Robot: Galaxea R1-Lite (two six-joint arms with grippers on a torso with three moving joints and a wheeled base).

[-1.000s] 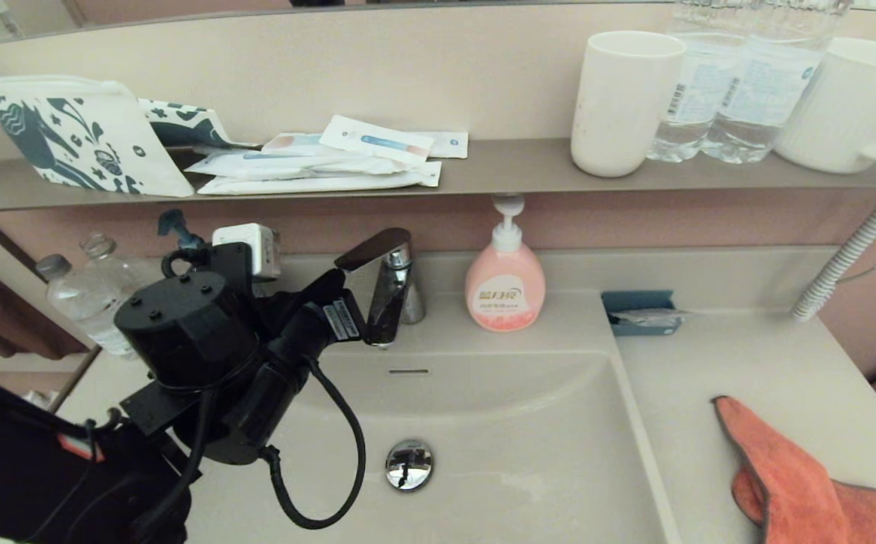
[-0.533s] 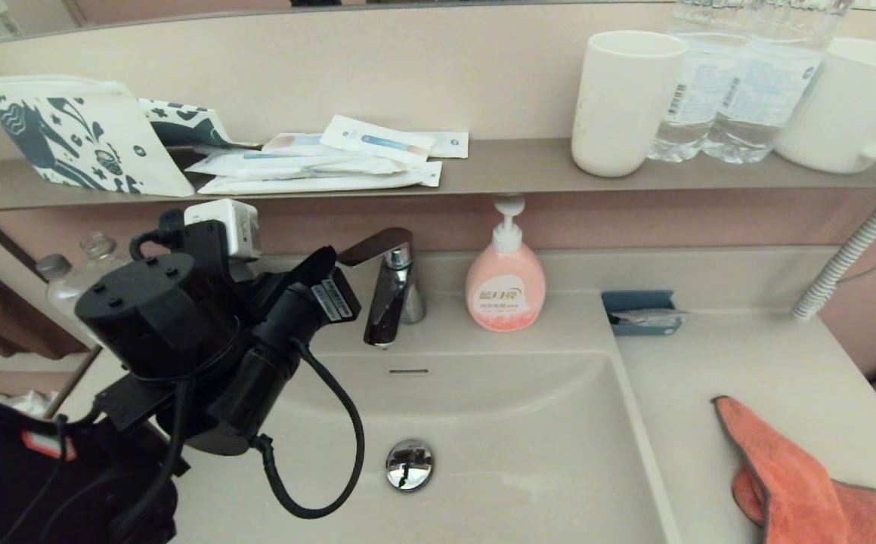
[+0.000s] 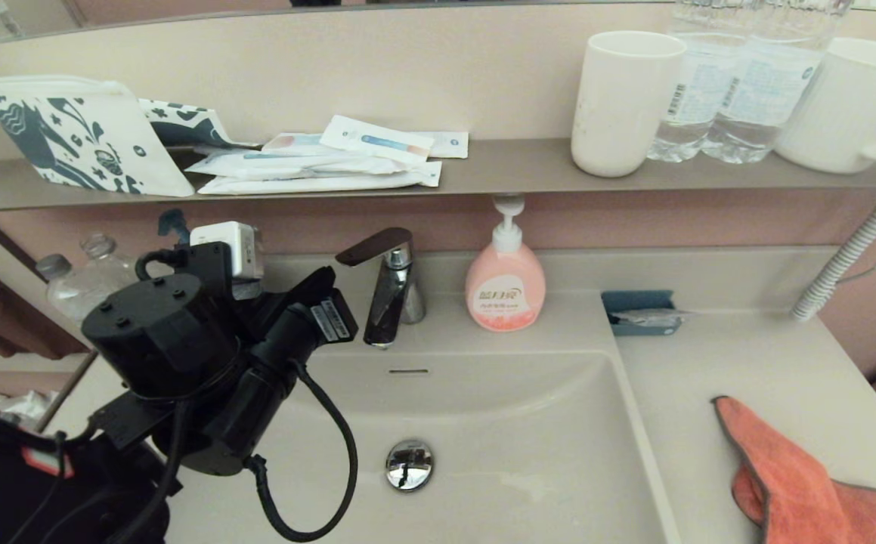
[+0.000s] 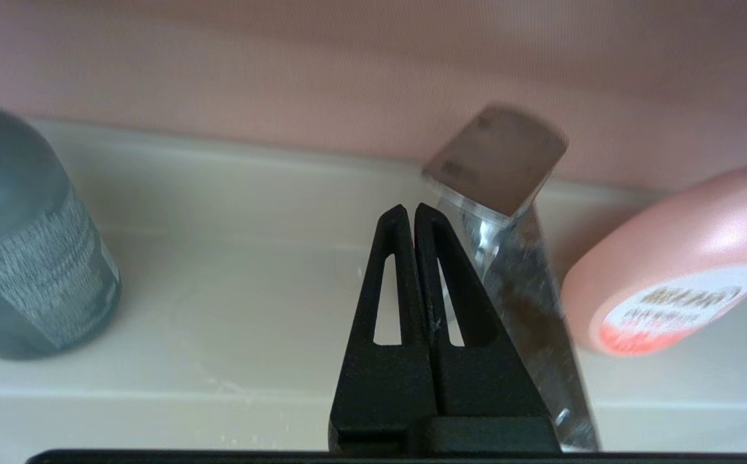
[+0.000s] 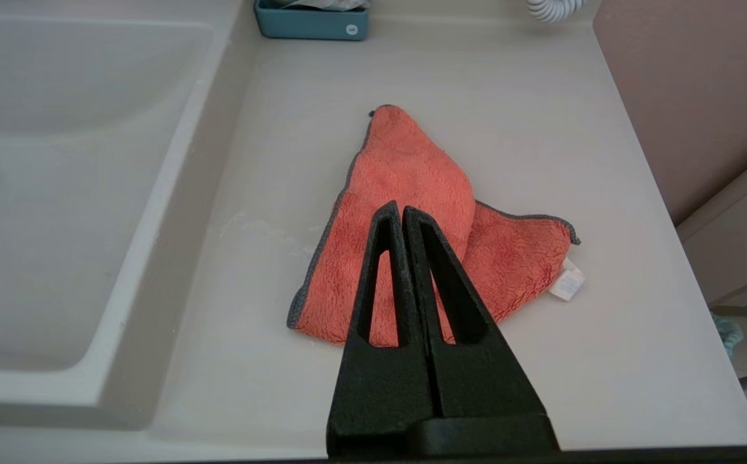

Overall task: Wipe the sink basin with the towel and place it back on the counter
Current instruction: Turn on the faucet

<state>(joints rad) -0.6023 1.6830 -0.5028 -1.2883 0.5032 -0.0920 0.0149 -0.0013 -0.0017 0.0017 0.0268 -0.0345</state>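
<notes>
Overhead, the towel (image 3: 800,476) lay crumpled on the counter (image 3: 770,363) at lower right, apart from the sink basin (image 3: 483,423), while the left gripper (image 3: 324,283) hung at centre-left beside the faucet (image 3: 388,283). Its wrist view showed both fingers pressed together, empty. From the right wrist, the right gripper (image 5: 402,209), likewise closed and empty, hovered over the soft, light cloth, probably best pinched at its raised middle fold.

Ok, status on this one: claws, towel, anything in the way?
Left claw shut, empty, beside faucet. Right claw shut, above towel. Towel crumpled on counter, nothing blocking it.
</notes>
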